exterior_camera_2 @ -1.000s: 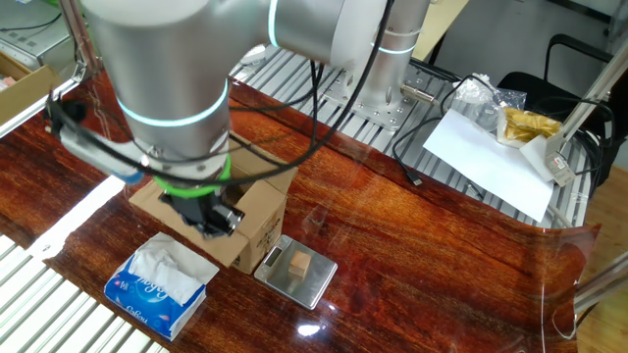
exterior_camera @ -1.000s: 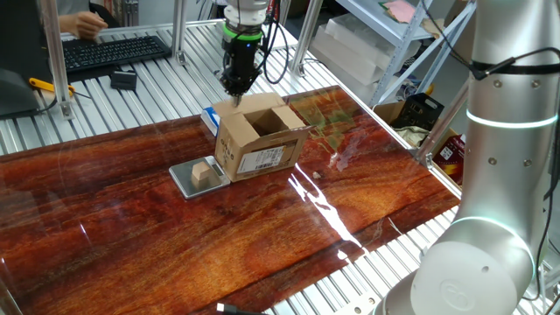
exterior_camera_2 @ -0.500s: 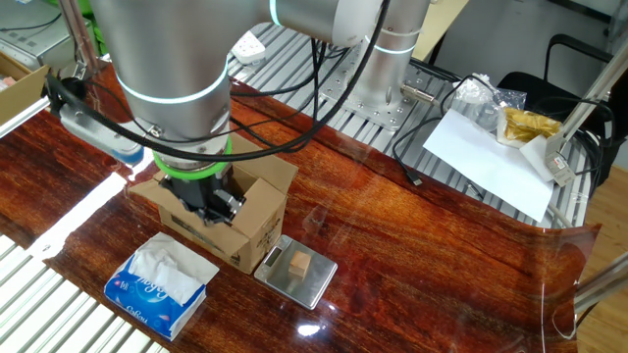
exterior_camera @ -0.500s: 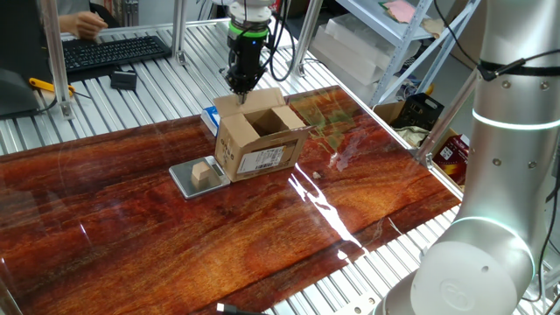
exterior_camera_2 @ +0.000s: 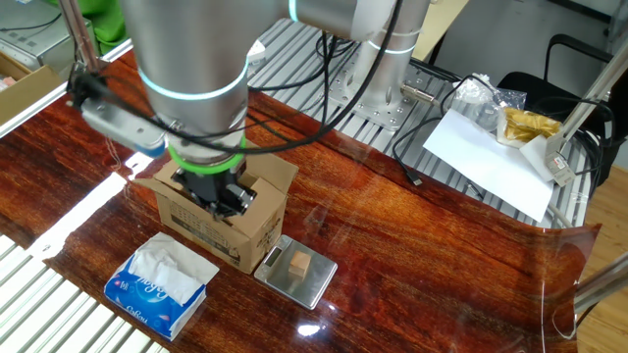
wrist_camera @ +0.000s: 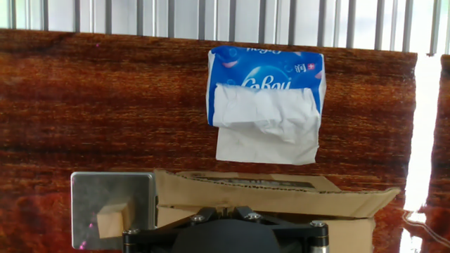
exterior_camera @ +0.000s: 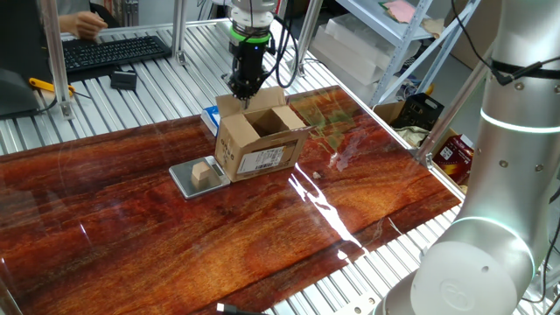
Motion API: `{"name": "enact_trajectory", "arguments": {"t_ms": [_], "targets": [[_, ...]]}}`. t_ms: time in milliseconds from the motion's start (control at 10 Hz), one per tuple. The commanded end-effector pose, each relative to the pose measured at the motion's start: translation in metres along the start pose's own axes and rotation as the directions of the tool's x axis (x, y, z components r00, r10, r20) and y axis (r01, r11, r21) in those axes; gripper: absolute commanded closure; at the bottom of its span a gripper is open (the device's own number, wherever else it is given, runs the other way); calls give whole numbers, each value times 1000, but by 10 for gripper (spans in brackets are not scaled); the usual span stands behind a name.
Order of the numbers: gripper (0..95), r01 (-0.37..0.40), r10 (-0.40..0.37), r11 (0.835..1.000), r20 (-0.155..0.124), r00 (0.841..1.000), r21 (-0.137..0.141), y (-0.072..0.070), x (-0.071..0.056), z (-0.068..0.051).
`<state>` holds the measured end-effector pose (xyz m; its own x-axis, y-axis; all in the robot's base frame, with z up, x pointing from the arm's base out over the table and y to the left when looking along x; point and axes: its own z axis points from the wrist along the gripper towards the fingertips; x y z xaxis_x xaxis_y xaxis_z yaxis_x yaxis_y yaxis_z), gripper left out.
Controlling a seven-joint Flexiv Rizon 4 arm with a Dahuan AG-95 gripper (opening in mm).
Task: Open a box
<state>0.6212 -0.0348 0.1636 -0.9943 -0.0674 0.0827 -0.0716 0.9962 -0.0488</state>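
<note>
Risen slightly, shut end effector (exterior_camera: 242, 94) hovers over box (exterior_camera: 259, 140) rear flap edge.

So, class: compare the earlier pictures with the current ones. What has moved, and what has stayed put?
The shut gripper rose slightly and shifted a little, still over the box's rear flap edge, holding nothing. The box, tissue packet and wooden cube on its metal plate stayed put.
</note>
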Motion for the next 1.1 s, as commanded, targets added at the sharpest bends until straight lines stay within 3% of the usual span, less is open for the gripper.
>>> {"name": "enact_trajectory", "arguments": {"t_ms": [100, 600, 1100], "targets": [[950, 5, -5, 1000, 1, 1000, 0, -1, 3, 3], [950, 20, -20, 1000, 4, 1000, -2, -9, 15, 13], [950, 15, -15, 1000, 8, 1000, -6, -6, 26, 20]]}}
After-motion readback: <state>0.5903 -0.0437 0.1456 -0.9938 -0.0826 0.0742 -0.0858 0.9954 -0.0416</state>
